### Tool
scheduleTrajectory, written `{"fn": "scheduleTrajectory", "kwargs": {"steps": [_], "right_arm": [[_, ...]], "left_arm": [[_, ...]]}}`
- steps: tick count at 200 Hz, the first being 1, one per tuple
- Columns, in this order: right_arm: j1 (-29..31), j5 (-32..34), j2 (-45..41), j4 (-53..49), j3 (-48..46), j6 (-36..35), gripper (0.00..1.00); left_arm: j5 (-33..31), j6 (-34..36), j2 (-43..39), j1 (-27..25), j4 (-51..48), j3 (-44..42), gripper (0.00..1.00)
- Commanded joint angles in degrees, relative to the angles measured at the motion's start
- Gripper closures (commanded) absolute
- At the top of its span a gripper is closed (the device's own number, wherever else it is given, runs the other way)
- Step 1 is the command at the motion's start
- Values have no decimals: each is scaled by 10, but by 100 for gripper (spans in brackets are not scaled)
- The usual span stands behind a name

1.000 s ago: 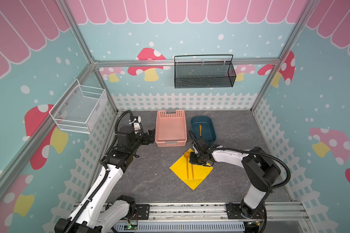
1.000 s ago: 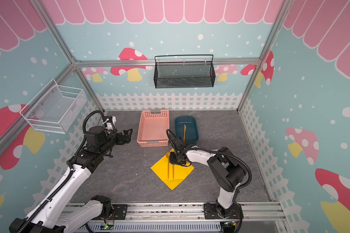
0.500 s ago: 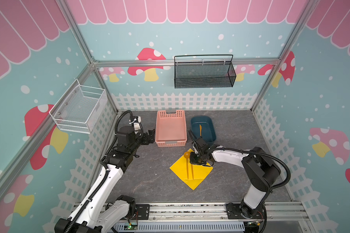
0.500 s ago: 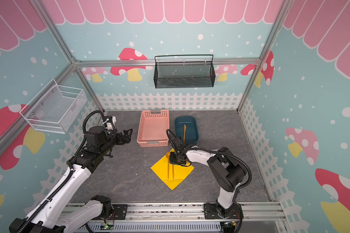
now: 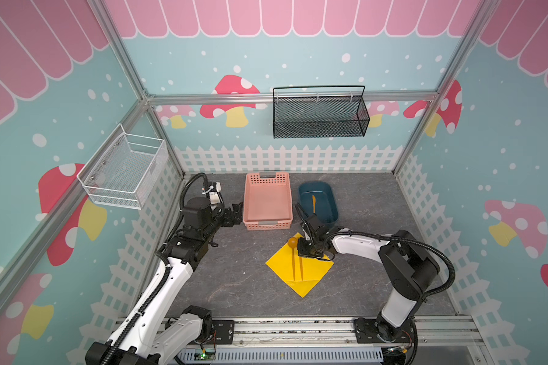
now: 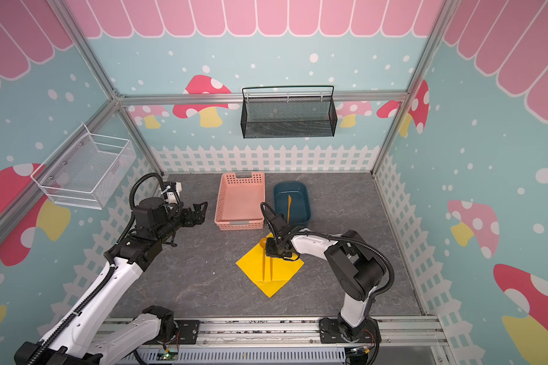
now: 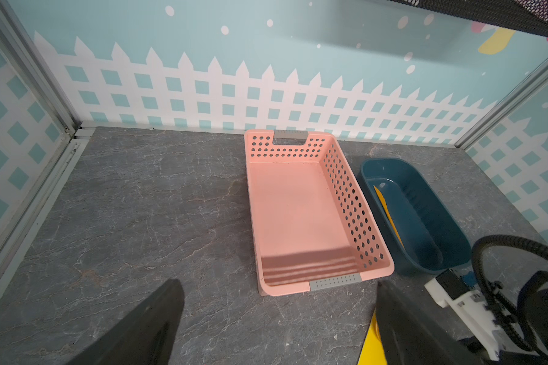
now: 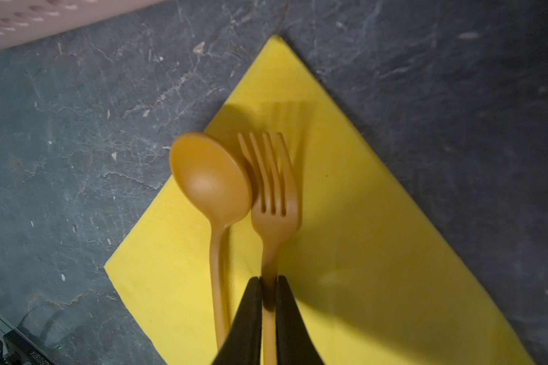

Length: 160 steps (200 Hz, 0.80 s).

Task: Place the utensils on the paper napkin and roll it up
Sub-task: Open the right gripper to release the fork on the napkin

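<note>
Tub [image 5: 328, 196] holds the stick [image 5: 314, 203]. Right end effector [image 8: 269, 279] pinches the fork [image 8: 274, 202] over the napkin [image 8: 361, 252]. Left end effector [image 6: 201, 209] gapes wide, unladen.

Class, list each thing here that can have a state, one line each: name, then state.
paper napkin: spread out, not rolled.
spoon: lying on the napkin, bowl partly past its edge.
fork: beside the spoon over the napkin, handle gripped.
stick: lying in the blue tub.
pink basket: upright, empty.
right gripper: shut on the fork.
left gripper: open, holding nothing.
</note>
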Motion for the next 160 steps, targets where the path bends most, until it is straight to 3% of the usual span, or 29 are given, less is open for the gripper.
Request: {"fn": "scheduleTrajectory", "kwargs": {"steps": [1, 160], "right_arm": [[-4, 8, -5, -2, 0, 6, 88], [-8, -12, 0, 10, -6, 13, 88]], "left_arm": [[2, 5, 1, -2, 5, -3, 4], [0, 5, 2, -2, 6, -3, 4]]}}
